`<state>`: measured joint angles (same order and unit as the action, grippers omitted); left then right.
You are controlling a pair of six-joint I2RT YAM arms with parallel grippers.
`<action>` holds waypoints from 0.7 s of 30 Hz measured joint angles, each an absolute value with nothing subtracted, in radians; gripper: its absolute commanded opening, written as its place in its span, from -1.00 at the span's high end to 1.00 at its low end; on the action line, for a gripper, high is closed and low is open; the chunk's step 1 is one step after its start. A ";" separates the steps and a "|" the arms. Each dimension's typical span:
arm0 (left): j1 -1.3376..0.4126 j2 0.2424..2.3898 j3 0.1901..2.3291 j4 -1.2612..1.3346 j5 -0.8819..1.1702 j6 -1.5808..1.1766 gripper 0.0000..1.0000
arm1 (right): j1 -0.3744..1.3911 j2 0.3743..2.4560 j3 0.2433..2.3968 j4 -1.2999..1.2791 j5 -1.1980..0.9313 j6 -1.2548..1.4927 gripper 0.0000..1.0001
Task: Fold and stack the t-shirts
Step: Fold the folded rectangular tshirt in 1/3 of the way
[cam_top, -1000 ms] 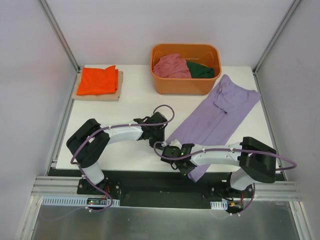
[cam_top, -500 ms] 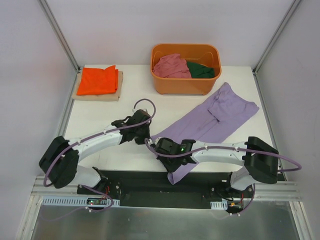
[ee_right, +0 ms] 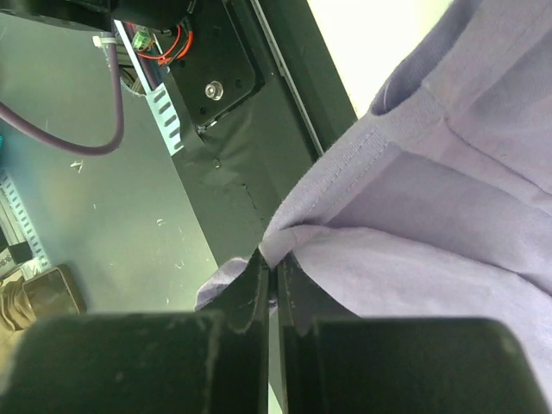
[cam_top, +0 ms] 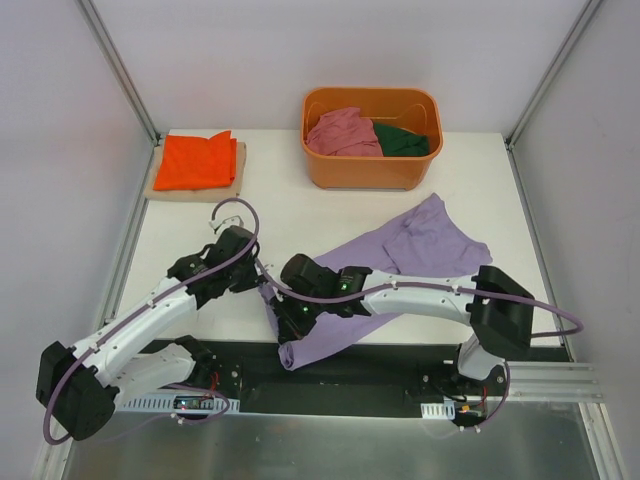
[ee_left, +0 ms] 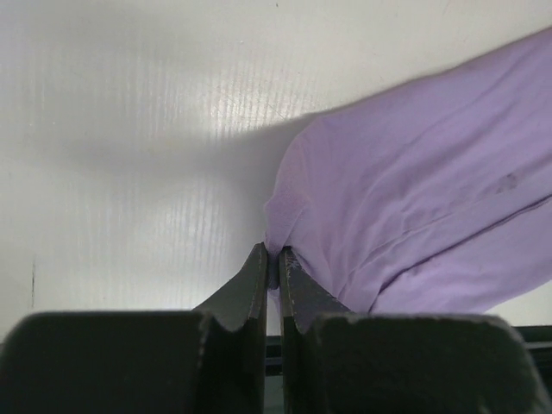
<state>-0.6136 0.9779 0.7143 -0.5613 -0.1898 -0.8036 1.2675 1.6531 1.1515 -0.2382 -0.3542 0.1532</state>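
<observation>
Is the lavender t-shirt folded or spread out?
Unfolded: the lavender t-shirt lies rumpled diagonally across the table, its near end pinched by the left gripper and right gripper.

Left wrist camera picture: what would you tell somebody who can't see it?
The left gripper pinches the edge of a purple t-shirt between its two dark fingers, at the bottom middle. The wrinkled shirt spreads to the right over a white table.

Got an orange plastic tub (cam_top: 372, 172) at the far edge of the table (cam_top: 300, 212), black plate (cam_top: 400, 372) along the near edge.
</observation>
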 measured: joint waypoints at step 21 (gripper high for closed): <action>-0.730 1.444 1.131 -0.483 -0.110 -0.776 1.00 | 0.979 1.215 0.843 -0.332 -0.273 0.144 0.99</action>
